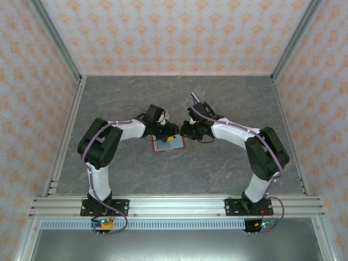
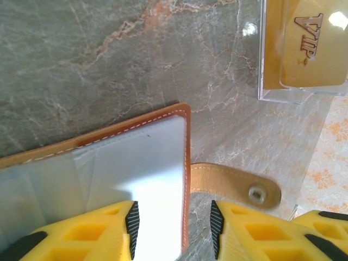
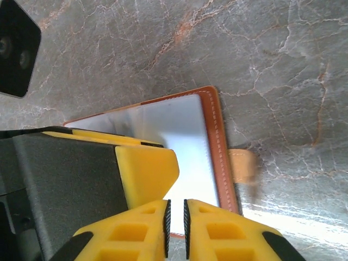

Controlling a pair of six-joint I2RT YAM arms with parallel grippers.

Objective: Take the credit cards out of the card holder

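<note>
**Crowded middle, open margins**
The left gripper (image 2: 173, 223) and right gripper (image 3: 175, 223) crowd closely over the card holder (image 1: 169, 144). A clear sleeve (image 1: 197, 98) lies beyond it. The table (image 1: 119, 92) is bare stone to either side

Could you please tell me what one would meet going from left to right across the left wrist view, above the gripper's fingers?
open card holder → snap strap → clear sleeve holding a gold card

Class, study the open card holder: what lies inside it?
The card holder shows glossy grey-blue pockets within a brown rim. The left tool and right tool cover part; glare hides what the pockets hold.
</note>
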